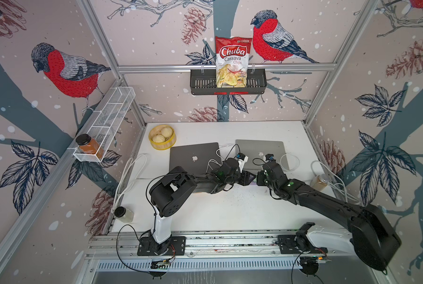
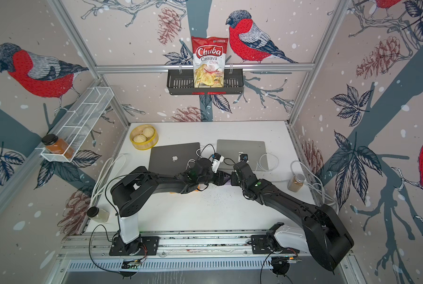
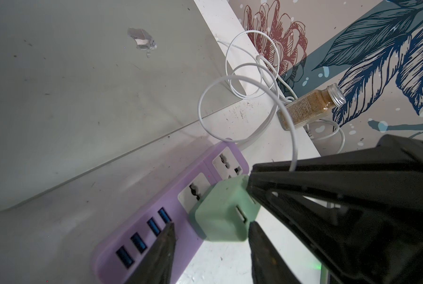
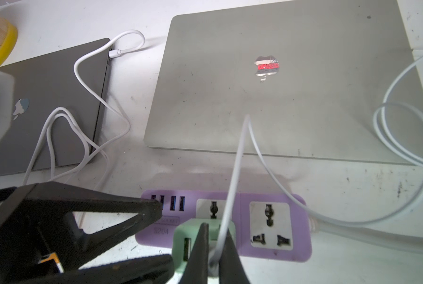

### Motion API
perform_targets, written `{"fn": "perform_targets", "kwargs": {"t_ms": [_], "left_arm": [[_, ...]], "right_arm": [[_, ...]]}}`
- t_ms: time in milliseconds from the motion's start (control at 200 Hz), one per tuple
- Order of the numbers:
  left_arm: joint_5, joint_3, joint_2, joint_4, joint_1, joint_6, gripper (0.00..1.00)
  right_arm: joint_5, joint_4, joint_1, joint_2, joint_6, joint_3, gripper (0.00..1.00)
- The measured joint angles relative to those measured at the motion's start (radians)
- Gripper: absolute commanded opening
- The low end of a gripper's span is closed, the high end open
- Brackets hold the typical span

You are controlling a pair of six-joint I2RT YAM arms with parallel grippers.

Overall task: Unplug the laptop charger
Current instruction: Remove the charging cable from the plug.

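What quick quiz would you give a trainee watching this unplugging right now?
1. True or false: the dark laptop and the silver laptop stand open.
2. The right gripper is shut on: A) the white cable at the green adapter; B) a spice jar; C) a laptop lid.
3. How many blue USB ports show on the purple power strip in the left wrist view?
Key: 1 false, both are closed; 2 A; 3 four.

In a top view, I find passage over bare table, centre-low; dark laptop, silver laptop, charger cable obstruct above.
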Motion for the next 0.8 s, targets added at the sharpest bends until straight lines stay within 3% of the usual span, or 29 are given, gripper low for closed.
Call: {"fn": "perform_targets", "kwargs": {"t_ms": [800], "left_arm": [[-0.056, 0.056, 0.03, -0.06, -0.012, 0.008, 0.49]], "right_arm": [[0.023, -0.023, 0.018, -0.013, -0.004, 0.002, 0.07]]}}
